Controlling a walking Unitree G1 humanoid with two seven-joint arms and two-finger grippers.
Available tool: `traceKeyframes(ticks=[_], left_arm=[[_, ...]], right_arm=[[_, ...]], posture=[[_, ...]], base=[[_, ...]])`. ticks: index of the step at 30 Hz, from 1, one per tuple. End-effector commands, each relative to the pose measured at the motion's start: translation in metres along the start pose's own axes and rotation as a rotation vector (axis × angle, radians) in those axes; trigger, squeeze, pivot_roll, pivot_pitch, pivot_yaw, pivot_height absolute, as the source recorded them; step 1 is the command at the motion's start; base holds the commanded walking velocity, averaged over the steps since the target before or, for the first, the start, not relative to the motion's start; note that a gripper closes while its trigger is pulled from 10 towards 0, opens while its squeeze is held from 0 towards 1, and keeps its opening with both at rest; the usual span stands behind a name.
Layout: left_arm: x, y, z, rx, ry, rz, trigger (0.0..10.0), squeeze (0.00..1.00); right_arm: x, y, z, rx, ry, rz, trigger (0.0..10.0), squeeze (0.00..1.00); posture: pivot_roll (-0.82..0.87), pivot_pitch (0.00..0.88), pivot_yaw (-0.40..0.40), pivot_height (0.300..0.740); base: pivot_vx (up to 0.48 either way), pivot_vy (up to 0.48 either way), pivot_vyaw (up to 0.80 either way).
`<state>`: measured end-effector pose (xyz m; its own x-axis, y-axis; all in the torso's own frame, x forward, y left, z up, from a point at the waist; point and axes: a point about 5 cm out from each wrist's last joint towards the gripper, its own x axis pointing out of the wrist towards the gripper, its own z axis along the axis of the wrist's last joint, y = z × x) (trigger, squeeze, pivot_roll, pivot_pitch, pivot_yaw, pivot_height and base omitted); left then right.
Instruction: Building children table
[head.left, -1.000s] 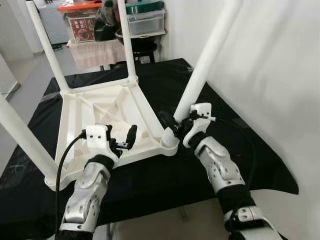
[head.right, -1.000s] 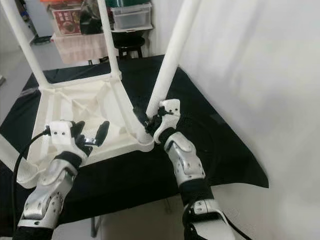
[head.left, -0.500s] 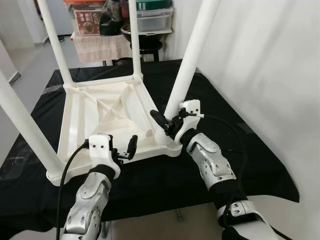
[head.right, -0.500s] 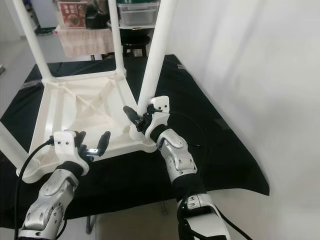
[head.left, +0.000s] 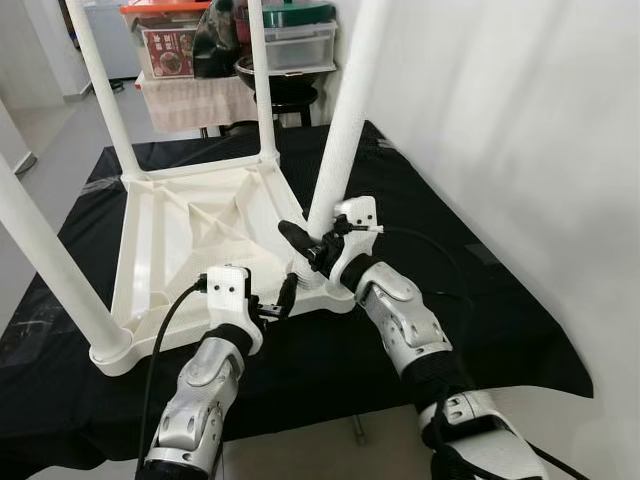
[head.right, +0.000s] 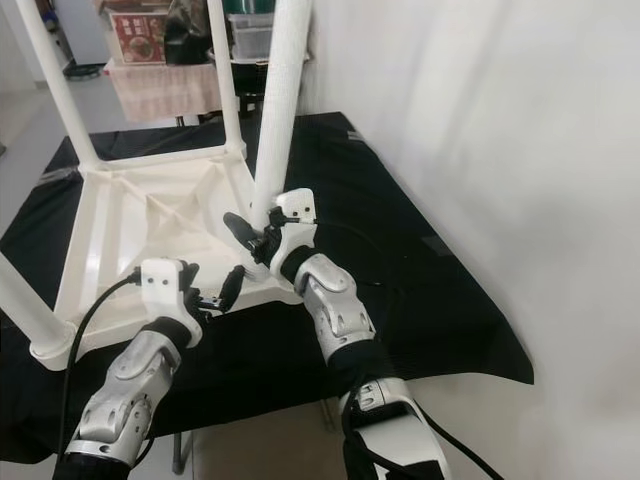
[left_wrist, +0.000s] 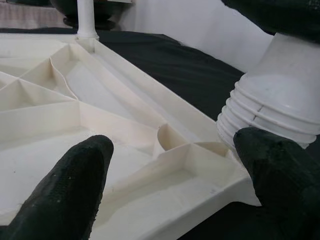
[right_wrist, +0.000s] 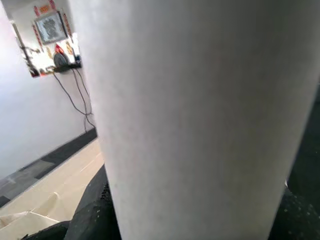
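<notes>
The white children's table lay upside down on the black-draped tabletop, three legs standing up from its far-left, far-right and near-left corners. At about 5 o'clock from its middle, the left tool hung open at the near rim, fingers apart and holding nothing. At about 4 o'clock, the right tool was closed around the base of the fourth leg, which stood at the near-right corner socket.
</notes>
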<state>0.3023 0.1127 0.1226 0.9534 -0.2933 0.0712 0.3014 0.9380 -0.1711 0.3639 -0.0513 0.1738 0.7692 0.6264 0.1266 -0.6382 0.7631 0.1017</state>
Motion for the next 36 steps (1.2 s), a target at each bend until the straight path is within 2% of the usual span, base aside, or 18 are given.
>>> traceKeyframes(ticks=[1,2,10,13,16,21,23,31,36], left_arm=[[0.001,-0.001,-0.009,0.025,0.036,-0.017,10.0,0.0],[0.0,0.003,-0.013,0.028,0.047,-0.008,10.0,0.0],[-0.002,0.011,-0.025,0.04,0.082,0.024,10.0,0.0],[-0.001,0.01,-0.025,0.053,0.081,0.023,10.0,0.0],[-0.009,0.015,-0.034,0.077,0.109,0.03,10.0,0.0],[-0.011,0.022,-0.037,0.061,0.118,0.048,10.0,0.0],[-0.009,0.024,-0.031,0.05,0.1,0.053,10.0,0.0],[-0.005,0.009,-0.02,0.042,0.057,0.02,10.0,0.0],[-0.005,0.007,-0.019,0.035,0.047,0.021,10.0,0.0]], right_arm=[[0.006,0.007,0.002,0.003,-0.018,0.026,10.0,0.0],[0.003,0.005,-0.005,-0.004,0.007,0.021,10.0,0.0],[-0.002,-0.005,-0.014,-0.018,0.046,-0.011,10.0,0.0],[-0.002,-0.007,-0.013,-0.017,0.046,-0.015,10.0,0.0],[-0.002,-0.006,-0.016,0.029,0.027,-0.036,10.0,0.0],[-0.003,-0.01,-0.016,0.029,0.018,-0.053,10.0,0.0],[-0.003,-0.011,-0.012,0.047,-0.002,-0.058,10.0,0.0],[-0.007,-0.023,0.002,0.023,-0.036,-0.072,10.0,0.0],[-0.006,-0.021,0.012,0.029,-0.078,-0.052,10.0,0.0]], posture=[[-0.05,0.0,-0.014,0.74],[-0.06,0.0,-0.004,0.74],[-0.06,0.0,-0.024,0.74],[-0.06,0.0,-0.037,0.74],[-0.03,0.0,-0.029,0.74],[-0.04,0.0,-0.014,0.74],[-0.03,0.0,-0.006,0.74],[-0.07,0.0,0.027,0.74],[-0.08,0.0,0.034,0.74]], base=[[0.0,0.0,0.0],[0.0,0.0,0.0],[0.0,0.0,0.0],[0.0,0.0,0.0],[0.0,0.0,0.0],[0.0,0.0,0.0],[0.0,0.0,0.0],[0.0,0.0,0.0],[0.0,0.0,0.0]])
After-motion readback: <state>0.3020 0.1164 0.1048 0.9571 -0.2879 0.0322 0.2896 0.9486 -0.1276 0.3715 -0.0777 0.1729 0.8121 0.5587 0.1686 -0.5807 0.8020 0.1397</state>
